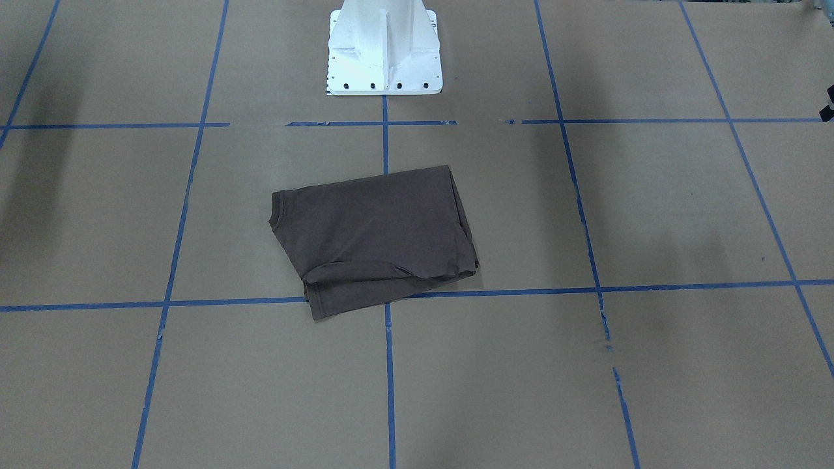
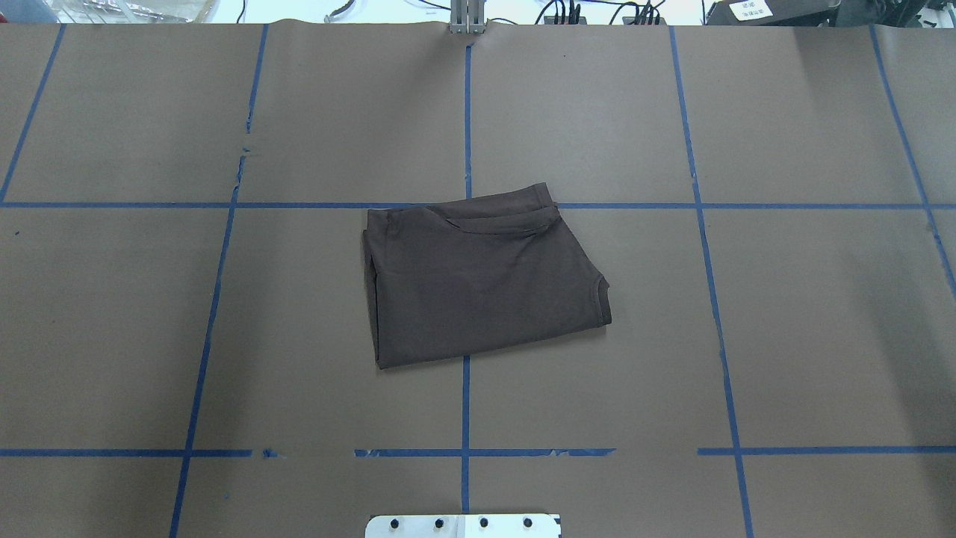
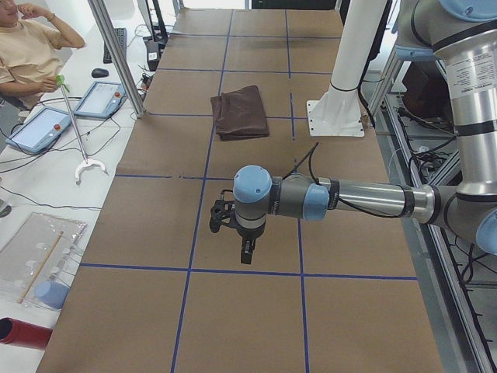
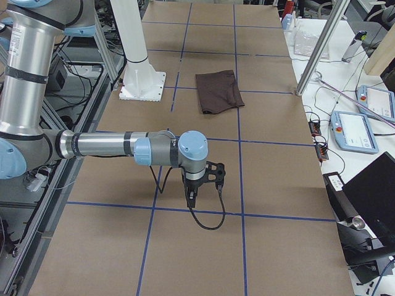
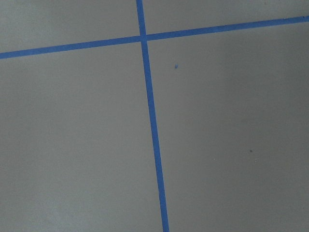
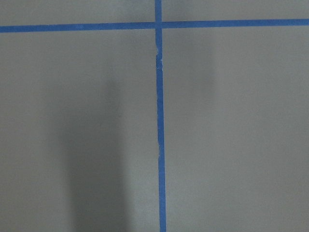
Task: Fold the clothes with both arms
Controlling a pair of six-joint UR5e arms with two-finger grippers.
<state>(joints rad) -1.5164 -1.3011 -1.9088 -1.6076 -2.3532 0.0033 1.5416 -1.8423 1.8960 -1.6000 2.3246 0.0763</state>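
Shirt (image 2: 485,280) lies folded, centre of overhead frame, flat on desk (image 2: 709,359). Likely light and limp, with layers that slip apart, so pinch through all layers at two corners of one edge. Left tool (image 3: 245,252) and right tool (image 4: 191,197) hang over bare desk, well apart from it; cannot tell how wide either is.

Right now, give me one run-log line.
dark brown cotton T-shirt: folded, lying flat, untouched | left gripper: clear of it, jaws unclear | right gripper: likewise
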